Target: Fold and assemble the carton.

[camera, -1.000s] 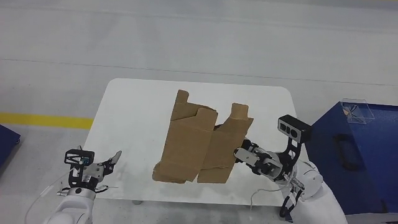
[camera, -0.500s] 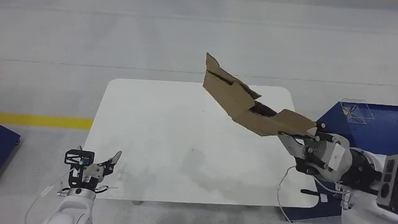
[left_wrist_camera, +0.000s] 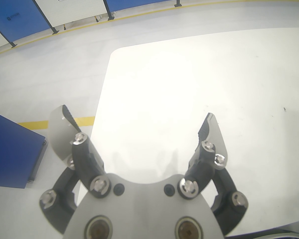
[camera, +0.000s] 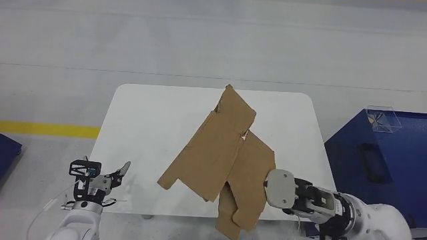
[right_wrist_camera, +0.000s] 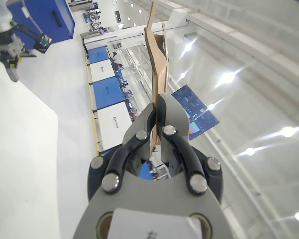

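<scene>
A flattened brown carton (camera: 223, 153) hangs over the middle and front right of the white table (camera: 147, 127), held up in the air and tilted. My right gripper (camera: 270, 193) is at the table's front right edge, shut on the carton's near edge; in the right wrist view the carton (right_wrist_camera: 157, 58) stands edge-on between the shut fingers (right_wrist_camera: 162, 108) of the right gripper (right_wrist_camera: 156, 111). My left gripper (camera: 123, 170) sits at the table's front left corner, open and empty, well apart from the carton. The left wrist view has its open left gripper (left_wrist_camera: 137, 123) over bare table (left_wrist_camera: 189, 75).
A blue cabinet (camera: 373, 167) stands right of the table, with a clear plastic holder (camera: 381, 117) on top. Another blue cabinet (left_wrist_camera: 12, 155) is left of the table. Yellow floor lines (camera: 47, 130) run beside and behind the table. The left arm's gripper (right_wrist_camera: 11, 50) appears far off.
The right arm swung the carton from lying over the table, up to the right, then back down toward the front right edge. The left gripper stayed still.
</scene>
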Motion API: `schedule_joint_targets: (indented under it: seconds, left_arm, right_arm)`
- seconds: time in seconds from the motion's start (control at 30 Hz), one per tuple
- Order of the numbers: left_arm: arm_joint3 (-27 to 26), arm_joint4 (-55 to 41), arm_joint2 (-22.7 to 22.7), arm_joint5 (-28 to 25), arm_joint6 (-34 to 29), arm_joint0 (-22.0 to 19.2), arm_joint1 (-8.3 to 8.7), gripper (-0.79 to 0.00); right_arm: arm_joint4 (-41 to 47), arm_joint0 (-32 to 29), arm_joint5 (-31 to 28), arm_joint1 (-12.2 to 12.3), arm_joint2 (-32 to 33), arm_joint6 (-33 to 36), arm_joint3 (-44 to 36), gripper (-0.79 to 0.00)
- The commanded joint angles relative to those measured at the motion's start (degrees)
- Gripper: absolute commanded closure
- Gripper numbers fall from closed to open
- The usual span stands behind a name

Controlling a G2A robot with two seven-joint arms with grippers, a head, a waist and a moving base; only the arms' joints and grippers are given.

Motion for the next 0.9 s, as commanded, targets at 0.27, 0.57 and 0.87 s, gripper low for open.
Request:
schedule_joint_targets:
  seconds: [0.27, 0.57, 0.87]
  left_arm:
    - [0.0, 0.0, 0.0, 0.0, 0.0, 0.0, 0.0, -0.785]
    - [0.0, 0.0, 0.0, 0.0, 0.0, 0.0, 0.0, -0.785]
    - [0.0, 0.0, 0.0, 0.0, 0.0, 0.0, 0.0, -0.785]
  right_arm:
    - [-11.74, -5.86, 17.6, 0.37, -4.97, 1.17, 0.0, 0.0]
    - [25.47, -2.27, -14.17, 1.32, -1.31, 1.77, 0.0, 0.0]
    - [66.72, 0.59, -50.65, 3.01, -5.77, 21.05, 6.58, 0.0]
